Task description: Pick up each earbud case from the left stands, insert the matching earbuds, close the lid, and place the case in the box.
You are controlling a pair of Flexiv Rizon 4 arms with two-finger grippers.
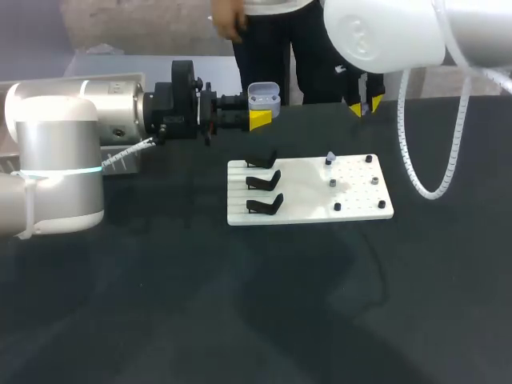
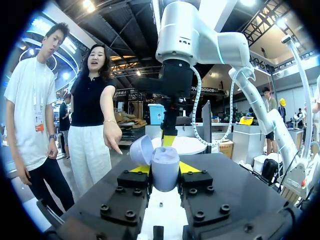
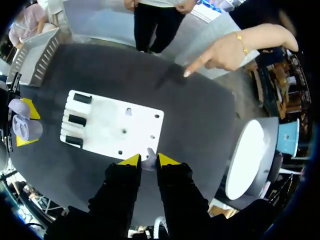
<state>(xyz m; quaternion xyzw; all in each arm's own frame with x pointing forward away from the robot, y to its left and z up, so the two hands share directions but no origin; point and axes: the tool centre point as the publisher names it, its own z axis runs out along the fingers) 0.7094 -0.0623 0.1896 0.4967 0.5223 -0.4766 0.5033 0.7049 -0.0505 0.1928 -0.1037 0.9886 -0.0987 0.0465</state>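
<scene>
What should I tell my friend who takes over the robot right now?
Left gripper: shut on the open earbud case, held up off the table.
Right gripper: seems shut on a small earbud, above the white board.
Done: all three black stands are empty.
Left: put in this earbud and the second earbud waiting on the board, close the lid, set the case in the box. What is in the box, I cannot see.
</scene>
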